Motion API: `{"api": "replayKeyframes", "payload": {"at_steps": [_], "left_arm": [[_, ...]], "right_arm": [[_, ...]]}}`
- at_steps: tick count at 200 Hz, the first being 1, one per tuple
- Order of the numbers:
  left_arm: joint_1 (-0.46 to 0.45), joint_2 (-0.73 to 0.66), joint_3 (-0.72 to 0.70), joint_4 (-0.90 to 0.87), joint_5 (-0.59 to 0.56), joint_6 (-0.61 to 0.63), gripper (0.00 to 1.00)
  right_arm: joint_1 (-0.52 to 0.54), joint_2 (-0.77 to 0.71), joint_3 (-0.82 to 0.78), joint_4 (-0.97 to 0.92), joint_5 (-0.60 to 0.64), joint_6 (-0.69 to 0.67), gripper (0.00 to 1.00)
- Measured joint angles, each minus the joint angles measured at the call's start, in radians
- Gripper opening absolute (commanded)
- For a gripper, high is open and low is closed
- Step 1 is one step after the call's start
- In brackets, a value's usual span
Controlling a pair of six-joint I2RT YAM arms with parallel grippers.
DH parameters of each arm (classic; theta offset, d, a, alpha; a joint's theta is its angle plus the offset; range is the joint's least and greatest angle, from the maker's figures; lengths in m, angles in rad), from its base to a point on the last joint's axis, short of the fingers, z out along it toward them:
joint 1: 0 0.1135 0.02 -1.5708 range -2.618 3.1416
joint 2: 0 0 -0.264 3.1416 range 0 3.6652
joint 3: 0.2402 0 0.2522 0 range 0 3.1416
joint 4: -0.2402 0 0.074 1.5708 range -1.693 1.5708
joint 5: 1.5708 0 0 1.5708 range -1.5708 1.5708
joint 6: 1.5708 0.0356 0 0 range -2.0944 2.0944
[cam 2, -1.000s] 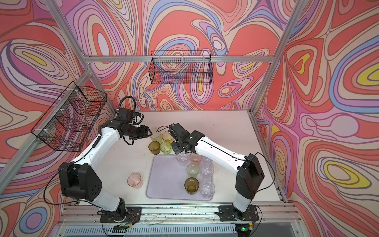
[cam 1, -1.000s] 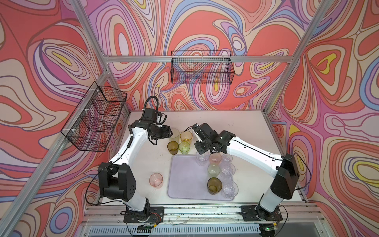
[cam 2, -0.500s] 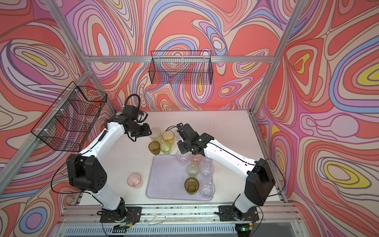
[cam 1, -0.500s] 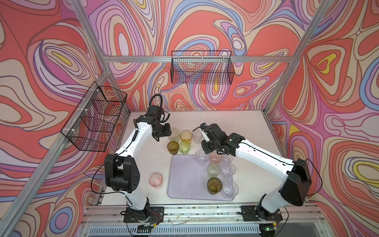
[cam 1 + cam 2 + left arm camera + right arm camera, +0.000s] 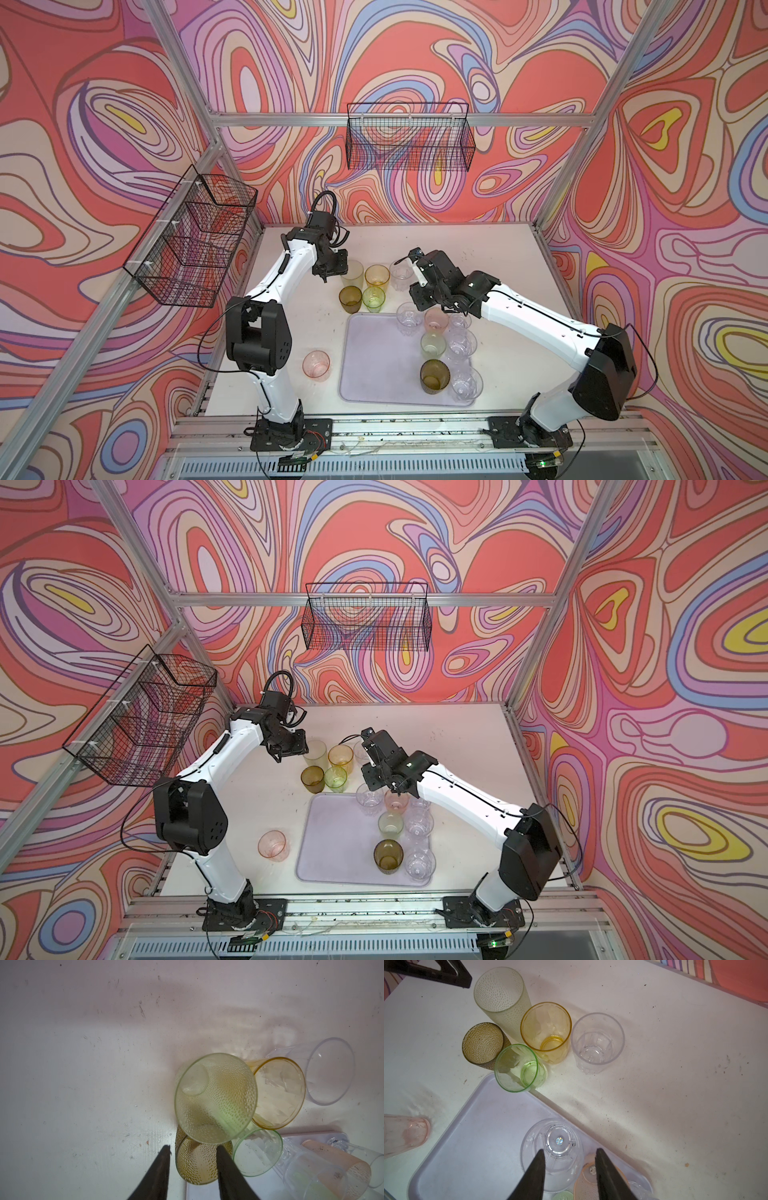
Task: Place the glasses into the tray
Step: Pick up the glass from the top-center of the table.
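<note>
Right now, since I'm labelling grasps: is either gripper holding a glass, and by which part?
Neither. The left gripper stands open beside the frosted glass; the right gripper hangs open over a clear glass in the tray.

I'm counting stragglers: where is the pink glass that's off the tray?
In both top views the pink glass stands alone on the table, just left of the tray, near the left arm's base.

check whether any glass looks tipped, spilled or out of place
Nothing is tipped or spilled. Only one pink glass stands alone on the table beside the tray, away from the rest.
</note>
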Motion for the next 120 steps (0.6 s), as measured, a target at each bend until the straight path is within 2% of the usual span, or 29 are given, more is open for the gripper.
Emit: {"api": "replayKeyframes", "payload": {"at_steps": [120], "left_arm": [[0.000, 0.078, 0.055, -0.008, -0.042, -0.016, 0.35]], "right_arm": [[-0.004, 0.000, -0.015, 0.005, -0.015, 0.000, 0.41]]}}
